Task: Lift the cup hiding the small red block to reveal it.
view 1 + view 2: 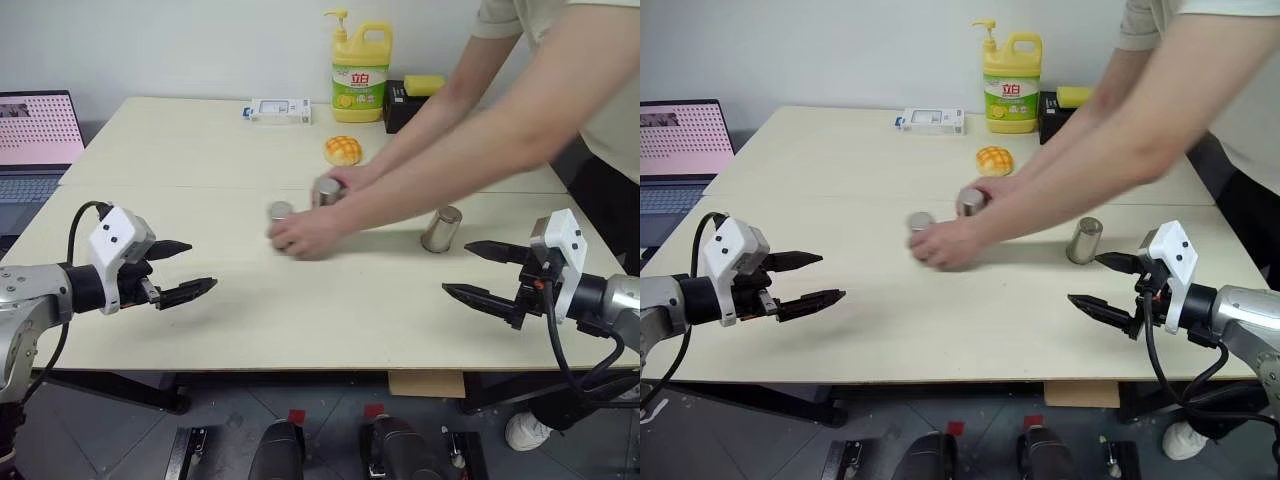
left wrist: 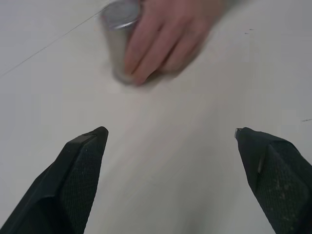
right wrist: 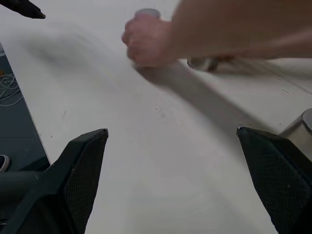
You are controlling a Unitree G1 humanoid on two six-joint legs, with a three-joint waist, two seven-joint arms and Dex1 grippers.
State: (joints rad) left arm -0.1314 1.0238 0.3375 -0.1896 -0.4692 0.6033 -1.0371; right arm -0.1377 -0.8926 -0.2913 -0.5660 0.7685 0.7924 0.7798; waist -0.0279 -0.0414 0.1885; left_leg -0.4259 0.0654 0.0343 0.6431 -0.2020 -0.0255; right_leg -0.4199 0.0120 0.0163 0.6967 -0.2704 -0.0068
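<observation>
Three upside-down steel cups stand on the pale table [image 1: 300,310]. A person's hand [image 1: 308,232] grips the left cup [image 1: 279,211]. Their other hand [image 1: 352,180] holds the middle cup [image 1: 326,189]. Untouched, the right cup [image 1: 441,229] stands alone. The small red block is hidden. My left gripper [image 1: 202,265] hovers open over the table's left side, well short of the cups, with the left cup [image 2: 117,29] and the hand ahead of it. On the other side, my right gripper [image 1: 456,267] is open too, just in front of the right cup [image 3: 300,129].
The person's arms [image 1: 480,130] reach in from the back right across the table's middle. A yellow-orange bun [image 1: 343,150], a dish soap bottle [image 1: 361,70], a white box [image 1: 280,110] and a black box [image 1: 405,105] sit at the back. An open laptop [image 1: 35,135] is far left.
</observation>
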